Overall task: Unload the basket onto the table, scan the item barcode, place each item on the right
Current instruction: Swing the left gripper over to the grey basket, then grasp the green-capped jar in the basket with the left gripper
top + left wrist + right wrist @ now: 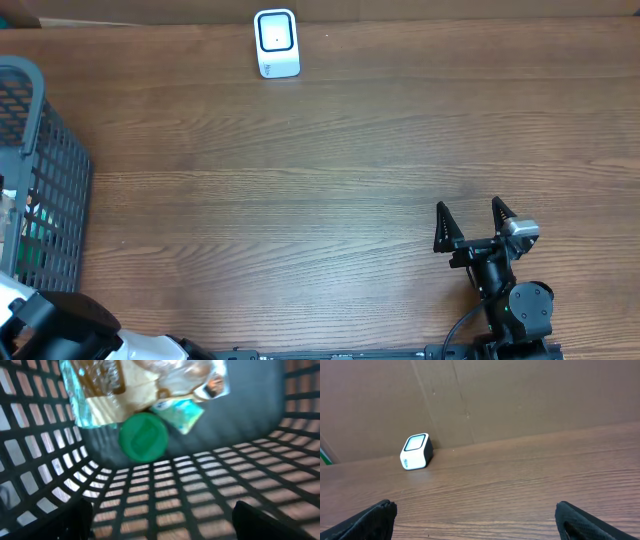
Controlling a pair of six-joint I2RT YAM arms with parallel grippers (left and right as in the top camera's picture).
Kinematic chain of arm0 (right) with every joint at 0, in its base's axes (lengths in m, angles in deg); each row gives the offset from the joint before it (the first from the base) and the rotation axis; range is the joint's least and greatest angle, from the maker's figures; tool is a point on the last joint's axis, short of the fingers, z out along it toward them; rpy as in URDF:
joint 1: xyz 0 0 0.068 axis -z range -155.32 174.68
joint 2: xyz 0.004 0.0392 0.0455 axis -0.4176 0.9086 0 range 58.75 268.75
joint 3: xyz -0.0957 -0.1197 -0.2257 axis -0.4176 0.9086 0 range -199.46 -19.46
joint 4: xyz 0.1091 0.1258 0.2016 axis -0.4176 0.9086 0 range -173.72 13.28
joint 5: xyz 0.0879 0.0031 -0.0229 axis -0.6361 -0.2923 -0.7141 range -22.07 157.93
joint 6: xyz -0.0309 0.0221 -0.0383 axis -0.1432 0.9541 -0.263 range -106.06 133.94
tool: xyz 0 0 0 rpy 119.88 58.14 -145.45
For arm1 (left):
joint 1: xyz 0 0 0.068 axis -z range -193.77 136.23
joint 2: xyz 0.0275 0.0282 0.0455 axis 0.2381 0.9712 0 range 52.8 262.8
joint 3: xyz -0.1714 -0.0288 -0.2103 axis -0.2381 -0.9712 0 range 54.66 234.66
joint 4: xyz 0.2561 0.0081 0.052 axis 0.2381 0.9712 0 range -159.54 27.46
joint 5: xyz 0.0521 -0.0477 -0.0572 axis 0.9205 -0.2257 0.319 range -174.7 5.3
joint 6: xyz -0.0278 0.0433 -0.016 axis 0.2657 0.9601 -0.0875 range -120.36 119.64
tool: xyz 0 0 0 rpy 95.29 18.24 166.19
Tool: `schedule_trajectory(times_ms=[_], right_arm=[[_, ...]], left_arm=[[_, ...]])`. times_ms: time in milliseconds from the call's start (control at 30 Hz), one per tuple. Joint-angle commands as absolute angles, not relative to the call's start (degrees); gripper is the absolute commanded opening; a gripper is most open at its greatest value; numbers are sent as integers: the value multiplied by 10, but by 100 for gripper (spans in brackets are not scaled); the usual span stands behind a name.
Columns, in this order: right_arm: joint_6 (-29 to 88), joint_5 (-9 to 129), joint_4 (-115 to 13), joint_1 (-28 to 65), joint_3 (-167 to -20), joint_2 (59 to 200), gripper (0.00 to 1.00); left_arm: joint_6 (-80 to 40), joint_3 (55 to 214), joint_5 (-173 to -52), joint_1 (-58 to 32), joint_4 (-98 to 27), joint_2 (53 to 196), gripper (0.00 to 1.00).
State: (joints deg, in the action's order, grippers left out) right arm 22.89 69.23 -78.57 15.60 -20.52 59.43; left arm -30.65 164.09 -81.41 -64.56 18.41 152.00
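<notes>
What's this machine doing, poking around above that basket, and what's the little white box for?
The left gripper is above the grey basket, jaws open and empty, facing a round green item and a crinkly packet. The right gripper rests open over the wooden table, holding nothing. The white scanner stands at the table's far edge with nothing in front of it. No item has been lifted out for scanning yet.

Worktop [350, 180]: one. Barcode scanner [277, 43]: one. Mesh basket [55, 190]: one. End effectors: two, namely the left end effector [162, 512] and the right end effector [468, 205]. Basket contents: one green round lid [143, 438], one clear packet [135, 382], one teal packet [182, 414]. Further items cannot be determined.
</notes>
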Motion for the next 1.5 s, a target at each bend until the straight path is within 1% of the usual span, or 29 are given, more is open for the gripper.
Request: schedule_trajectory(times_ms=[0, 200, 633, 933, 1100, 1233, 1367, 1467], right_arm=[[226, 691, -790, 158, -199, 589, 100], [226, 691, -790, 158, -199, 589, 100], [226, 691, -790, 158, -199, 589, 100], [226, 691, -790, 158, -199, 589, 100], [226, 691, -790, 158, -199, 589, 100], [226, 691, -790, 158, -199, 589, 100], [226, 691, -790, 158, -199, 589, 100], [226, 691, -790, 158, -199, 589, 100]], left_arm=[[-300, 1571, -804, -668, 151, 1521, 93], [-293, 1482, -803, -674, 94, 1521, 93], [-285, 1449, -795, -691, 71, 1521, 95], [-275, 1426, -792, -698, 48, 1521, 95], [-265, 1404, -786, -698, 19, 1522, 96], [-230, 1392, -828, -696, -24, 1522, 96], [-224, 1371, -832, -696, -58, 1523, 97], [-209, 1341, -858, -696, -90, 1525, 97]])
